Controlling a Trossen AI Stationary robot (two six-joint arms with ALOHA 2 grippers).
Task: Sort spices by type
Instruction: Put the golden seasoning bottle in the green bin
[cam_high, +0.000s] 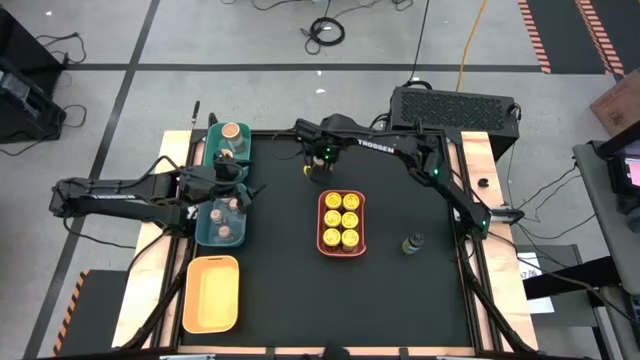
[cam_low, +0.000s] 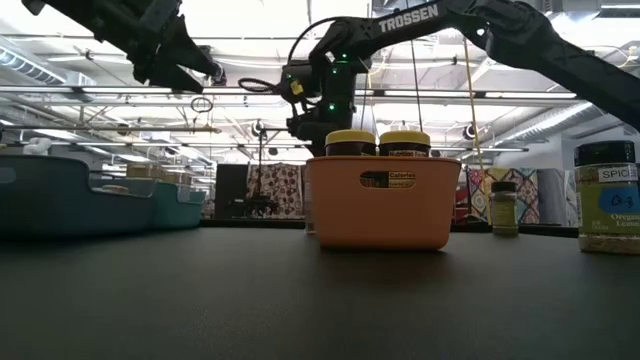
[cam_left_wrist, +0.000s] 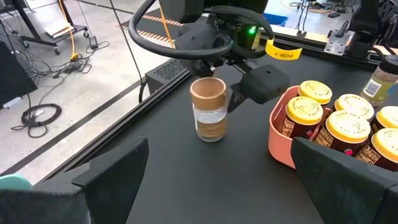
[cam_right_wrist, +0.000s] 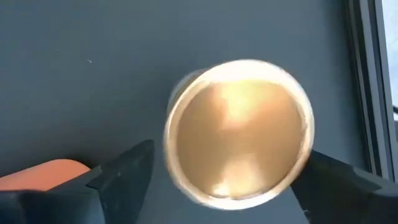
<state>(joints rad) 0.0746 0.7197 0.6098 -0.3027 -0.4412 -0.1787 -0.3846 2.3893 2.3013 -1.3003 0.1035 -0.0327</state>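
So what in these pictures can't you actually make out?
- Tan-lidded jar: right wrist view, blurred, so its label is lost.
- Orange tray: low view, its wall hides all but the yellow lids.
- Small jars in the teal tray: high view, the left arm covers some.
- Black-capped jar: high view, too small to read.
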